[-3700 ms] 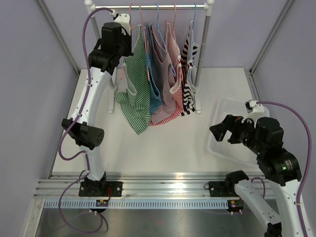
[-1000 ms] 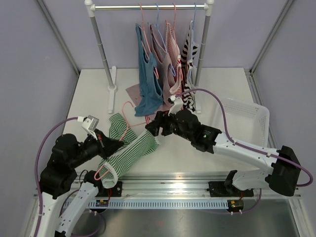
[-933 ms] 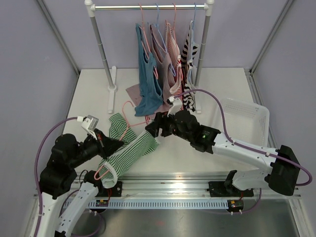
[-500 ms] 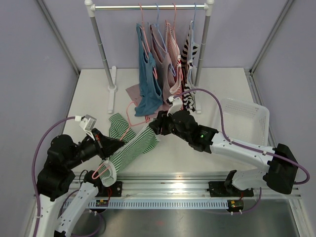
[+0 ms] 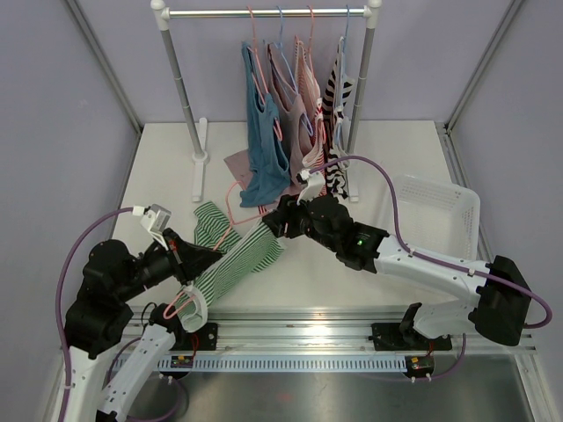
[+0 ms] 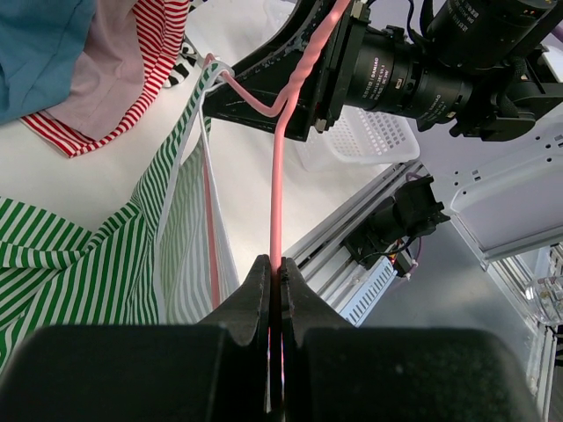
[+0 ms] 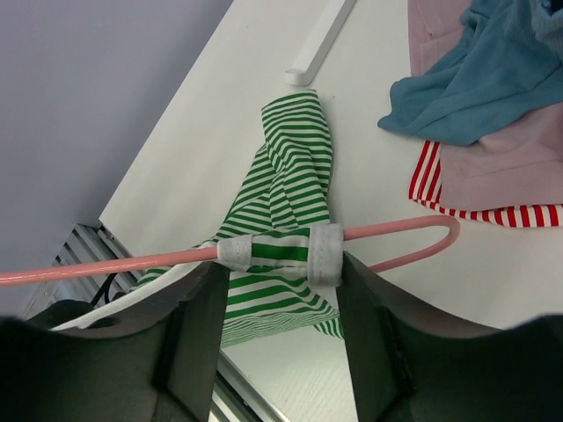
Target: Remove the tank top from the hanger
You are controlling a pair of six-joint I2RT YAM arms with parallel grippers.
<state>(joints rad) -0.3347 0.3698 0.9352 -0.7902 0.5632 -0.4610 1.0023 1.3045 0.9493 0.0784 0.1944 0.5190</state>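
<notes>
Pink hanger we clamp in the fully closed left gripper as an anchor, while the right gripper, jaws apart, straddles the strap of the green-striped tank top threaded on it, grip unconfirmed, presumably for sliding it off.

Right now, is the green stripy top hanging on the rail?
No, the green striped top is held up over the table on the hanger, off the rail.
</notes>
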